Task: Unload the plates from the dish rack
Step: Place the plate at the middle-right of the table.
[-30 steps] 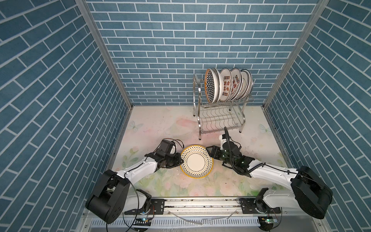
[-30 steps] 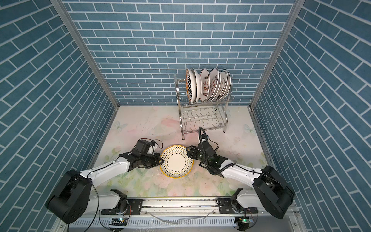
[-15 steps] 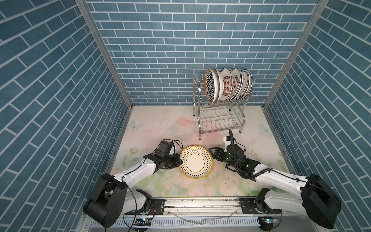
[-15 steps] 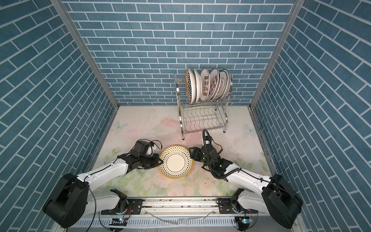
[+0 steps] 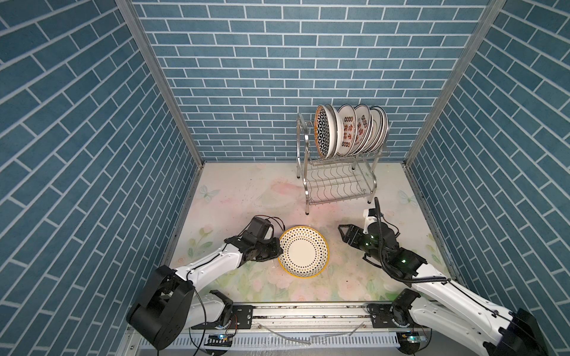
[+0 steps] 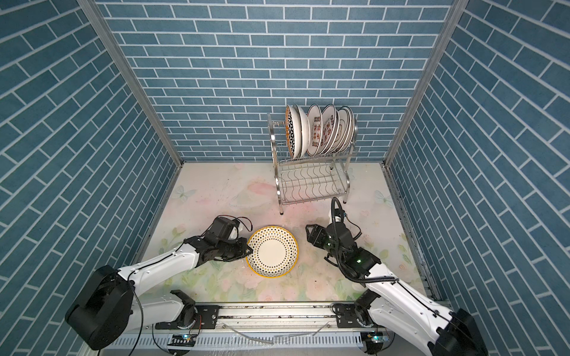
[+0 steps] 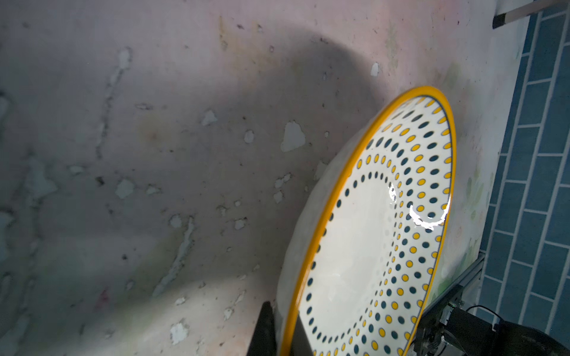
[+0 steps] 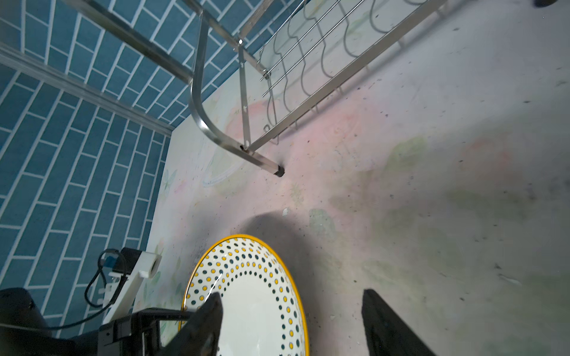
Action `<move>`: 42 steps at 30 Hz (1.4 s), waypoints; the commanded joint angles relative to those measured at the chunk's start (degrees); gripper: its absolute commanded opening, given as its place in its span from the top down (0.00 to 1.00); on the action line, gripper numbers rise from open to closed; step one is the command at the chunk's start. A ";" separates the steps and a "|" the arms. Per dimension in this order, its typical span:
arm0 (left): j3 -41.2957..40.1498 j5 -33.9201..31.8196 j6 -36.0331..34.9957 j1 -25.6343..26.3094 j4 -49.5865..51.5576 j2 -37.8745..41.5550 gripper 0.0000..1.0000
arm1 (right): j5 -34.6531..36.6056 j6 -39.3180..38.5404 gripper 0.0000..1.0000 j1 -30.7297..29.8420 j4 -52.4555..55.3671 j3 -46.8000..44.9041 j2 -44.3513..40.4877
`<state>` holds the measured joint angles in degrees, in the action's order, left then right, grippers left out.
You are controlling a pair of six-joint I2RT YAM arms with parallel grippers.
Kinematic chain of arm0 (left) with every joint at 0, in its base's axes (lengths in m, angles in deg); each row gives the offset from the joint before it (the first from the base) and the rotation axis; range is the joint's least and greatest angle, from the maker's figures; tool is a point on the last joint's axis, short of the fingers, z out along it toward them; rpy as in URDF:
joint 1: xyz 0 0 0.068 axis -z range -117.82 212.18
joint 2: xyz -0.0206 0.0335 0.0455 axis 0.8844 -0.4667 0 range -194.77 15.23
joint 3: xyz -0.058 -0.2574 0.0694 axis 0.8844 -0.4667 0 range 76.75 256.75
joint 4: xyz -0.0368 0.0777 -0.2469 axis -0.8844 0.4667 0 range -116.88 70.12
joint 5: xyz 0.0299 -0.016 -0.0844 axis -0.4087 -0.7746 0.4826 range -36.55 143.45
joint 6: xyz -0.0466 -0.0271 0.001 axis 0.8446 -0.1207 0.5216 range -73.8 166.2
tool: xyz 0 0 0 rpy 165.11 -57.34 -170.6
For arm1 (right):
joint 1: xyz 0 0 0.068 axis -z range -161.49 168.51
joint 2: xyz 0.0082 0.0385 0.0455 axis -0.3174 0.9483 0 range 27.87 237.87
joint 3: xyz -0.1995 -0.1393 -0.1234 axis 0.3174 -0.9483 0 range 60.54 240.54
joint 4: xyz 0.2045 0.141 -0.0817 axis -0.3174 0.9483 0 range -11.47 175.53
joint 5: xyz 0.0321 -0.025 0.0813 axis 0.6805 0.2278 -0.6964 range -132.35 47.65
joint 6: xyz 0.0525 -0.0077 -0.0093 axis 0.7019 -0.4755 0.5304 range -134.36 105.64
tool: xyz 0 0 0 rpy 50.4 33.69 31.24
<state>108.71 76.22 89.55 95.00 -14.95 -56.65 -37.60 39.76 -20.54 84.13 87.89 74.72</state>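
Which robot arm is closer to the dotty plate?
Left. The left arm grips the dotty plate by its rim, jaws shut. The right arm is off the opposite side, jaws open, not touching it.

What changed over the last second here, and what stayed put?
The right gripper drew back from the yellow-rimmed dotted ceramic plate toward the robot's right, jaws open. The left gripper stays clamped on its rim; the plate barely shifted. The shiny steel wire dish rack and its standing plates are unchanged.
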 commanded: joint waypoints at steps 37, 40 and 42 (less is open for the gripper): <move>45.88 -4.71 10.31 18.69 -12.20 -43.03 1.00 | -13.47 -14.11 0.24 36.72 23.67 15.96 1.38; 46.71 -5.05 9.73 18.60 -11.41 -43.67 1.00 | -13.66 -14.40 0.24 37.10 24.36 16.41 1.23; 47.59 -4.72 9.41 18.51 -10.84 -44.54 1.00 | -13.90 -14.47 0.24 37.24 24.45 16.55 1.27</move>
<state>152.73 70.31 99.28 113.42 -21.77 -101.65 -50.41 27.17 16.31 106.65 102.38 76.28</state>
